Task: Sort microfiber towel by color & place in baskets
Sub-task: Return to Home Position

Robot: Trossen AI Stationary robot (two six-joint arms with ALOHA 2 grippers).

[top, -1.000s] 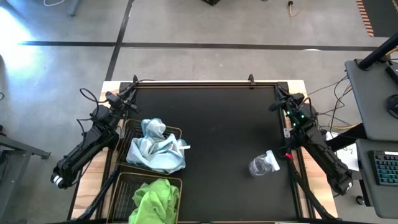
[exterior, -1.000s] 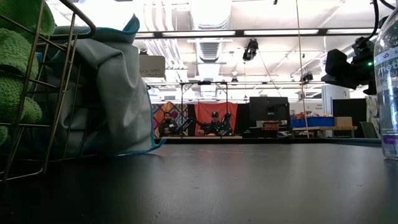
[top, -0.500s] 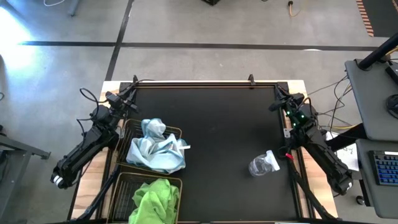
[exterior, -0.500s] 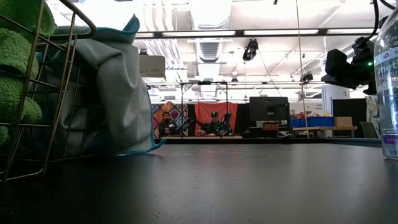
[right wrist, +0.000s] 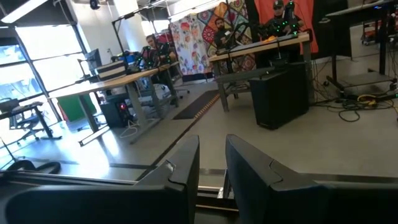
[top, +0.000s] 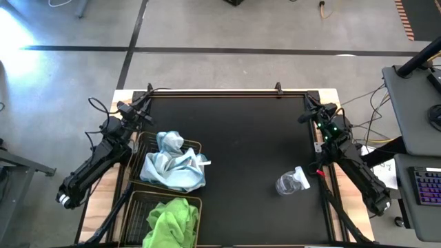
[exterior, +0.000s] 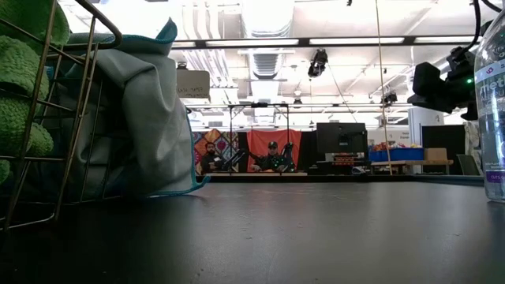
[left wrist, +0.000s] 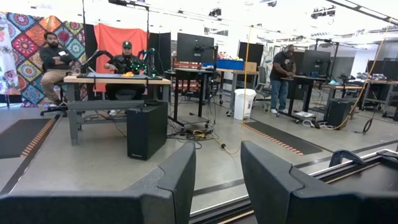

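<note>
While the two arms rest along the side edges of the black counter (top: 248,138), the sorted microfiber towels lie in two wire baskets near its left edge. The far basket (top: 140,142) holds a crumpled heap of pale blue towels (top: 172,164), one fold hanging over the rim on the side toward the counter's middle and, in the low view, reaching down to the surface (exterior: 150,118). Just beside it, the near basket (top: 136,220) holds the lime green towels (top: 171,219), which press against its wire wall in the low view (exterior: 16,79). It cannot be told whether the baskets touch. No towel lies loose on the counter.

A clear spray bottle (top: 292,181) stands upright, well apart from the baskets, near the right arm (top: 351,162).

The left arm (top: 96,162) ends near the far left corner. The left arm's jaws stand slightly apart, a narrow gap between them, holding and touching nothing. The right arm's jaws, near the far right corner, show the same narrow gap and are likewise empty. Both wrist views look out past the counter to people at desks (left wrist: 93,78) in the room.
</note>
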